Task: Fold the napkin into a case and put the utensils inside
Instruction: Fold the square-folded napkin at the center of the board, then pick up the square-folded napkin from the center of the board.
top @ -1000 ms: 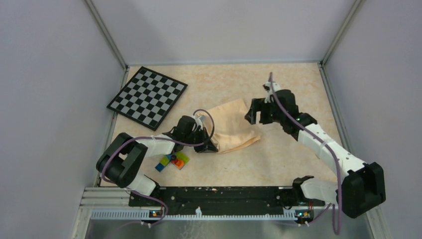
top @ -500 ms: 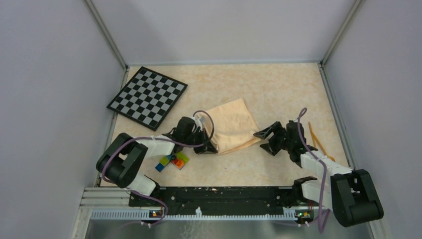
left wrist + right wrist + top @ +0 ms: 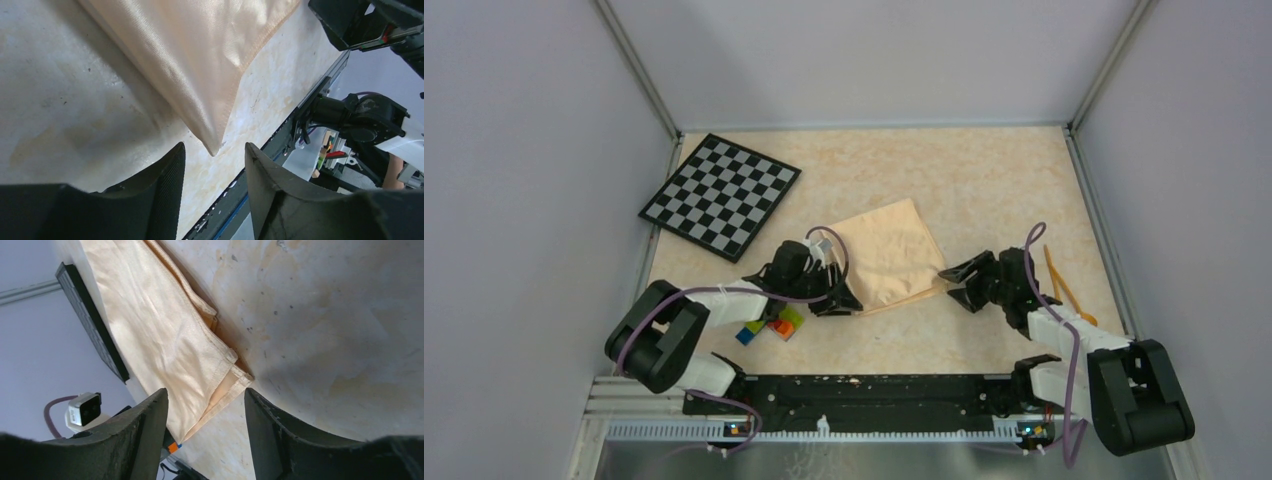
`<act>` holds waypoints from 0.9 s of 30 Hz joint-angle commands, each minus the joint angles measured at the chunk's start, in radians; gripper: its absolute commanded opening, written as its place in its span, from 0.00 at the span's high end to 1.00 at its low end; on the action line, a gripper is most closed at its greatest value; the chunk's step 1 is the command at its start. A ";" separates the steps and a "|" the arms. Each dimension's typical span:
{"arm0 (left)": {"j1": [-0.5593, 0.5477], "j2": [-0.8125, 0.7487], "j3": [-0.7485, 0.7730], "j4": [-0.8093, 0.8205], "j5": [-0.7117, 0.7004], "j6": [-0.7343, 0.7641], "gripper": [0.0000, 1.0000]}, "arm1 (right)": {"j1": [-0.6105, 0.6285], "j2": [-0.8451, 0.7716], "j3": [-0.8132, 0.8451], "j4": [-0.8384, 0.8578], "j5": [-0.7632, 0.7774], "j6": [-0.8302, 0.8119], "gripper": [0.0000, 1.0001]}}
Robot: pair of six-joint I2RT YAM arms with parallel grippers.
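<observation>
Your napkin (image 3: 889,250) lies folded, with the left gripper (image 3: 844,303) and right gripper (image 3: 951,283) open and empty at its near corners. It is no case yet, and the utensils (image 3: 1056,275) lie to its right, not inside

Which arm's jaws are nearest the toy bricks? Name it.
The left arm: its jaws sit beside the toy bricks; the right arm sits beyond the napkin.

Bare bench (image 3: 984,180) lay open behind the napkin (image 3: 889,250) and between the left tool (image 3: 842,302) and right tool (image 3: 954,284), while the checkerboard (image 3: 720,194) filled the far-left corner, toy bricks (image 3: 774,325) crowded the left tool's near side and utensils (image 3: 1056,278) lay right of the right tool.
</observation>
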 commanded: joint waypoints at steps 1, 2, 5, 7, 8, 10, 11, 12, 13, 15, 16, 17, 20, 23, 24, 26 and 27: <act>-0.003 -0.028 -0.001 0.025 -0.022 0.003 0.42 | -0.008 -0.009 0.051 -0.070 0.033 -0.051 0.44; -0.003 -0.022 0.000 0.025 -0.025 0.003 0.42 | -0.008 -0.015 0.058 -0.096 0.045 -0.067 0.44; -0.003 -0.001 0.008 0.014 -0.036 0.012 0.51 | -0.008 -0.013 0.094 -0.162 0.073 -0.134 0.44; -0.002 0.000 0.004 -0.013 -0.059 0.024 0.55 | -0.008 -0.009 0.127 -0.215 0.086 -0.190 0.45; -0.004 -0.005 -0.004 -0.016 -0.066 0.030 0.58 | -0.008 -0.008 0.140 -0.227 0.091 -0.215 0.45; -0.003 -0.006 -0.011 -0.023 -0.075 0.040 0.68 | -0.008 -0.002 0.167 -0.253 0.102 -0.265 0.46; -0.003 -0.003 -0.011 -0.025 -0.072 0.042 0.70 | -0.008 0.010 0.182 -0.269 0.102 -0.291 0.46; -0.003 0.000 -0.012 -0.026 -0.069 0.044 0.71 | -0.008 0.024 0.199 -0.286 0.102 -0.312 0.46; -0.003 0.002 -0.015 -0.021 -0.066 0.044 0.71 | -0.007 0.037 0.214 -0.296 0.097 -0.328 0.46; -0.003 0.007 -0.016 -0.011 -0.052 0.046 0.62 | -0.005 0.053 0.218 -0.296 0.091 -0.334 0.46; -0.003 0.011 -0.014 -0.006 -0.044 0.047 0.60 | -0.004 0.057 0.215 -0.293 0.093 -0.334 0.47; -0.004 0.012 -0.012 -0.005 -0.037 0.051 0.59 | -0.004 0.058 0.213 -0.288 0.096 -0.333 0.47; -0.009 0.015 -0.005 -0.032 -0.047 0.077 0.62 | -0.001 0.069 0.217 -0.288 0.104 -0.333 0.47; -0.009 0.030 -0.004 -0.080 -0.066 0.114 0.74 | 0.004 0.082 0.220 -0.287 0.096 -0.336 0.47; -0.009 0.033 -0.008 -0.085 -0.068 0.122 0.77 | 0.007 0.086 0.223 -0.292 0.097 -0.339 0.48; -0.009 0.041 -0.020 -0.084 -0.068 0.130 0.82 | 0.014 0.093 0.224 -0.295 0.099 -0.343 0.48; -0.009 0.045 -0.023 -0.082 -0.066 0.132 0.85 | 0.019 0.094 0.222 -0.293 0.098 -0.342 0.48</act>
